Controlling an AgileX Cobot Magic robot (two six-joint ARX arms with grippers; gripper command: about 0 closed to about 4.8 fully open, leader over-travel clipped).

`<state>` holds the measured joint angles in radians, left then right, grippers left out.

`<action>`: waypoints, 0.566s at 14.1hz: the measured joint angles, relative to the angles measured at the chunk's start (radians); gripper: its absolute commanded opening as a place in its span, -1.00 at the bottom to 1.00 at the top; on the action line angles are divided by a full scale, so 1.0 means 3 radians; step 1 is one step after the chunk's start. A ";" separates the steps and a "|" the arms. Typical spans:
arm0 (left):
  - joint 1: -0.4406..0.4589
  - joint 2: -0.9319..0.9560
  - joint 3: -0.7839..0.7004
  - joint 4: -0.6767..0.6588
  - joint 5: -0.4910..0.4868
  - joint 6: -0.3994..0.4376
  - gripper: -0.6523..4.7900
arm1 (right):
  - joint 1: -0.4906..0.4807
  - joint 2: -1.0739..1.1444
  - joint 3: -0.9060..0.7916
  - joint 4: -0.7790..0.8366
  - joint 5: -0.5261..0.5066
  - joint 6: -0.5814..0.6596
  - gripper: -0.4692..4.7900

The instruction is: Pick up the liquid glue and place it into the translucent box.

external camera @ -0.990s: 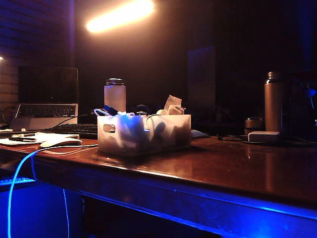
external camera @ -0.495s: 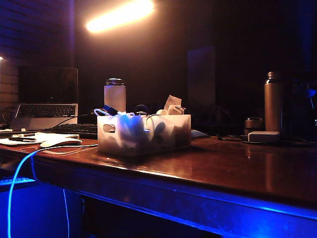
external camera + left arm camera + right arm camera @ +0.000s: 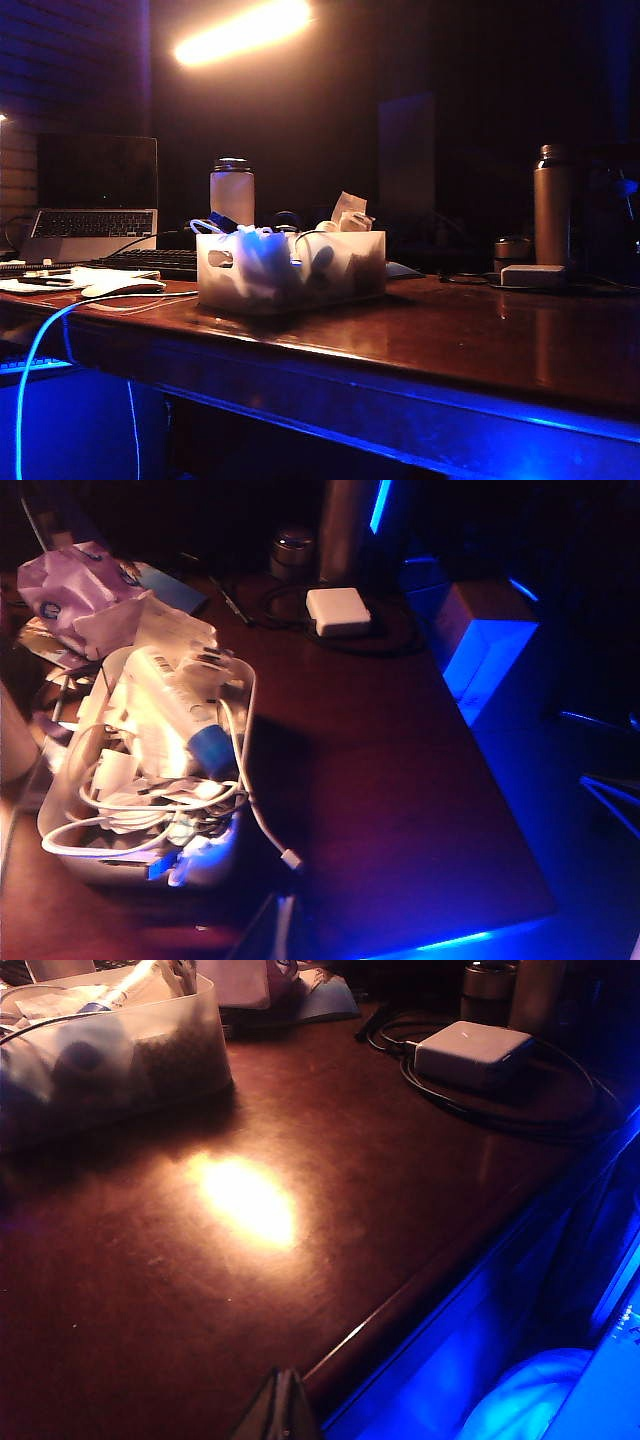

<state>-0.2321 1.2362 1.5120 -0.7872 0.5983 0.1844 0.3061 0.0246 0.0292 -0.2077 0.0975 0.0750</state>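
Left wrist view shows us the glue (image 3: 185, 730) already lying in the box (image 3: 60, 815), light, slick, best pinched mid-body, right gripper (image 3: 280, 1405) clenched empty, left gripper likewise.

A dark, glossy wooden desk (image 3: 470, 340) carried a translucent box (image 3: 290, 270) near its left end. A laptop (image 3: 95, 195) and keyboard (image 3: 150, 262) sat behind; a metallic flask (image 3: 551, 205) and white adapter (image 3: 532, 276) stood far right.

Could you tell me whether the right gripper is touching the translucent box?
Apart: the right wrist view shows bare table between the shut right gripper and the translucent box.
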 measured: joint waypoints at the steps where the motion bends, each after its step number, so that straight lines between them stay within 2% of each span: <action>1: -0.0004 0.0000 0.0000 0.0060 -0.0142 -0.0001 -0.76 | 0.0000 0.0000 0.0000 0.0000 0.0000 0.0000 -0.82; 4: 0.0001 -0.0014 0.0000 0.0264 -0.0633 0.0018 -0.77 | 0.0000 0.0000 0.0000 0.0001 0.0000 0.0000 -0.82; 7: 0.0034 -0.0259 -0.0079 0.0332 -0.0959 0.0134 -0.77 | 0.0000 0.0000 -0.0001 0.0001 0.0000 0.0000 -0.82; 8: 0.0145 -0.0342 -0.0221 0.0463 -0.0984 0.0100 -0.77 | 0.0000 0.0000 0.0000 0.0000 0.0000 0.0000 -0.82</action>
<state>-0.1886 1.1336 1.4456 -0.6483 0.3031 0.2146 0.3061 0.0246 0.0292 -0.2077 0.0975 0.0750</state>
